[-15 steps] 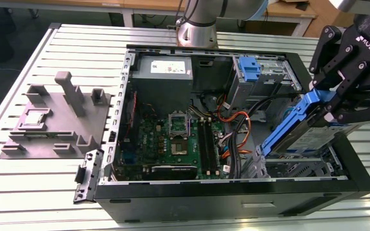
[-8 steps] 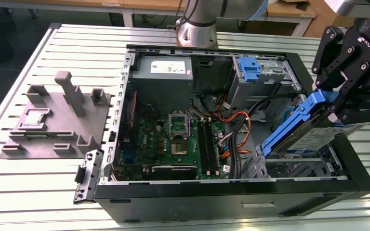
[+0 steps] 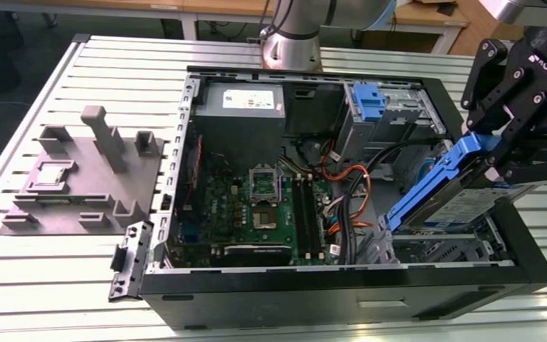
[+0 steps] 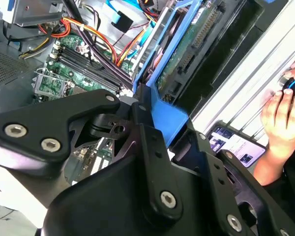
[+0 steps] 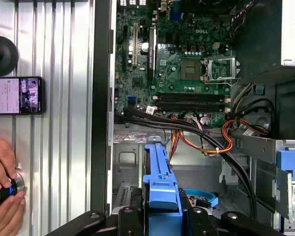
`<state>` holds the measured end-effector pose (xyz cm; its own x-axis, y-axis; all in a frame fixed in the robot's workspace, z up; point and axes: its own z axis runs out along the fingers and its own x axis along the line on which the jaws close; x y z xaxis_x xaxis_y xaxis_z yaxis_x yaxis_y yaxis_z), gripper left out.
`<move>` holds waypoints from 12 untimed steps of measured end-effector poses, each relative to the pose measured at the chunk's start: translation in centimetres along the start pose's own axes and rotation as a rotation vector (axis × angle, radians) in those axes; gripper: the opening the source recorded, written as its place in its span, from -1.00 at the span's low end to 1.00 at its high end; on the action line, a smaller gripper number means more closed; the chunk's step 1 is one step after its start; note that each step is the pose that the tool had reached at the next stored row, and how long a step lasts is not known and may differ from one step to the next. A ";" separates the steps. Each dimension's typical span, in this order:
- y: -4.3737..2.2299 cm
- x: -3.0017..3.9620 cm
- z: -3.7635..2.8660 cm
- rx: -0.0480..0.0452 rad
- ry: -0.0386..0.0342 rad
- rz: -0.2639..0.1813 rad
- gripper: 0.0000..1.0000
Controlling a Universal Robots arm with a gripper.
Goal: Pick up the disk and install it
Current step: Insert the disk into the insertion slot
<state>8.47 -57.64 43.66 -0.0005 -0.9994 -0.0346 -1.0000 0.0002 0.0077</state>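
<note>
Tooling comes first at the exterior view's left: a grey moulded jig (image 3: 83, 178) sits on the slatted metal table (image 3: 26, 285), just beside the open computer case (image 3: 350, 292). Inside the case I see the green motherboard (image 3: 254, 206), with the grey power-supply box (image 3: 250, 103) above it at the far wall. Further right, a bare blue bracket (image 3: 370, 100) stands in the upper drive cage, and orange and black cables (image 3: 350, 185) loop between the board and the bays.

At the exterior view's right my gripper (image 3: 490, 151) has its jaws closed on the blue rail of the disk (image 3: 464, 206). The disk hangs tilted, with its low end over the empty bay in the case's near right corner. I think its lower edge is just clear of the bay floor, but I cannot be sure from this angle.

In the second wrist view the fingers (image 4: 142, 105) pinch the blue rail. A person's hand (image 4: 282, 115) rests on the table outside the case, near a phone (image 4: 233, 145).
</note>
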 end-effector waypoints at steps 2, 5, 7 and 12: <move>0.00 0.00 0.00 -0.0001 -0.0001 0.000 -0.24; 0.00 0.00 0.00 -0.0001 -0.0002 0.000 -0.11; 0.00 0.00 0.01 0.0000 -0.0002 0.000 -0.11; 0.00 0.00 0.03 0.0001 -0.0001 0.000 -0.11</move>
<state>8.47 -57.64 43.63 -0.0005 -0.9994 -0.0347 -1.0000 0.0002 0.0077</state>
